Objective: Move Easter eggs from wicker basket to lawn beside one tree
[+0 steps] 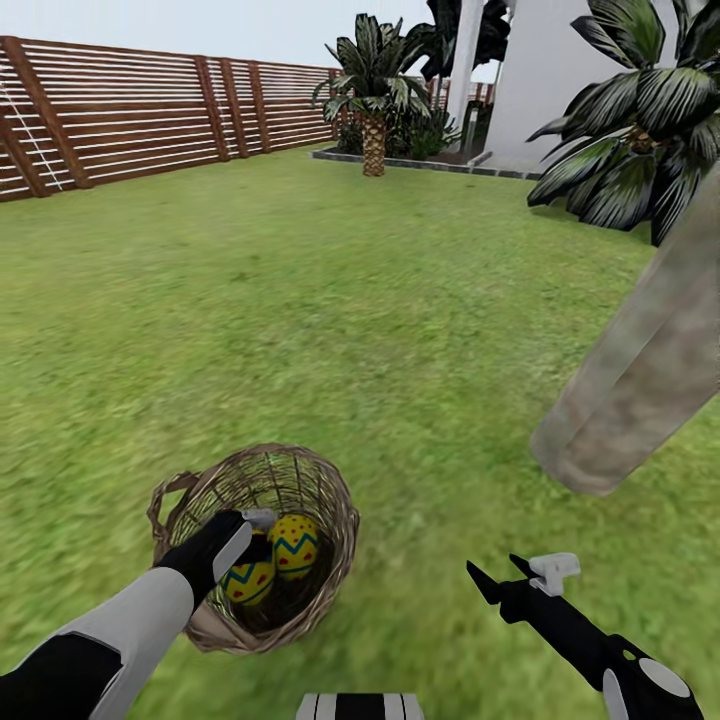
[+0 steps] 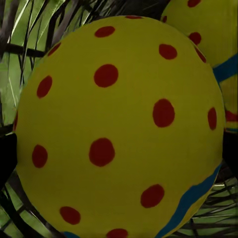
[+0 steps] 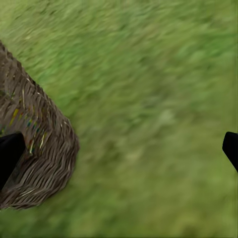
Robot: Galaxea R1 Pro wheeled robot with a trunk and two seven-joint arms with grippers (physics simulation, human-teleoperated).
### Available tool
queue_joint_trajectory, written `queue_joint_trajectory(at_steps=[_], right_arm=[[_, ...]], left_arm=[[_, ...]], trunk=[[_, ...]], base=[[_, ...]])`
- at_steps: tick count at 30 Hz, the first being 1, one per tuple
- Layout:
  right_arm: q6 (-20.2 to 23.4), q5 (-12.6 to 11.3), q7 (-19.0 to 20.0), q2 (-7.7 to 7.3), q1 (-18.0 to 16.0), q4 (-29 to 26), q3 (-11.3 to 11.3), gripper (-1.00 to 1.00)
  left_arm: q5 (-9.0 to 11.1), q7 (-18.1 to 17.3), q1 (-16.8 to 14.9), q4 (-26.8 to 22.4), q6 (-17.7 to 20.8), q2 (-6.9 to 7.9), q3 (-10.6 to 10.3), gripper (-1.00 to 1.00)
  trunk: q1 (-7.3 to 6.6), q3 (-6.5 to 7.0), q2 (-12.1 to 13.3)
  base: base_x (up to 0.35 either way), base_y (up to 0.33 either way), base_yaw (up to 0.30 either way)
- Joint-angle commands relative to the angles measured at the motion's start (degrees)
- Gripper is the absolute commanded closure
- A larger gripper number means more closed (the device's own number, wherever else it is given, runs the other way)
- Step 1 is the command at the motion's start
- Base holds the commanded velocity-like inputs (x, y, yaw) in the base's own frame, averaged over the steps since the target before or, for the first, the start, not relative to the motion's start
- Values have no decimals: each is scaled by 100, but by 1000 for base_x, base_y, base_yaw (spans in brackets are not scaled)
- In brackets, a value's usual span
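Note:
The wicker basket [image 1: 335,500] sits on the lawn [image 1: 330,300] in front of me, and two Easter eggs show inside it. My left gripper [image 1: 254,530] reaches down into the basket over the nearer egg [image 1: 246,584], with the other egg [image 1: 296,545] beside it. In the left wrist view that egg [image 2: 119,129] sits between the open fingers [image 2: 6,158], and a second egg [image 2: 213,29] lies behind it. My right gripper [image 1: 495,572] hovers open and empty over the grass to the right of the basket [image 3: 39,148]. A thick grey-brown tree trunk [image 1: 640,380] rises at the right.
A brown slatted fence [image 1: 130,110] runs along the back left. A short palm [image 1: 373,90] stands at the far end and another palm [image 1: 640,130] at the right, beside a white house wall [image 1: 540,70]. Open grass stretches between the basket and the trunk.

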Motion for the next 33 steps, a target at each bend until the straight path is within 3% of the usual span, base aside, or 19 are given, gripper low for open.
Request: queue_joint_trajectory(at_steps=[1, 21, 26, 33], right_arm=[[39, 17, 41, 7, -5, -8, -16, -100], [47, 17, 41, 7, -5, -8, -14, -100], [47, 17, 41, 7, -5, -8, -14, -100], [47, 17, 41, 6, -5, -8, -16, -100]], left_arm=[[62, 41, -1, -10, 21, 6, -42, 100], [81, 47, -7, -7, 61, 6, -42, 100], [77, 83, -6, -14, 419, 6, -42, 100], [77, 93, -6, -21, 491, 6, -42, 100]], trunk=[[-3, 18, 0], [-55, 461, 27], [-68, 572, 33], [-86, 727, 43]], base=[[0, 0, 0], [0, 0, 0], [0, 0, 0], [0, 0, 0]])
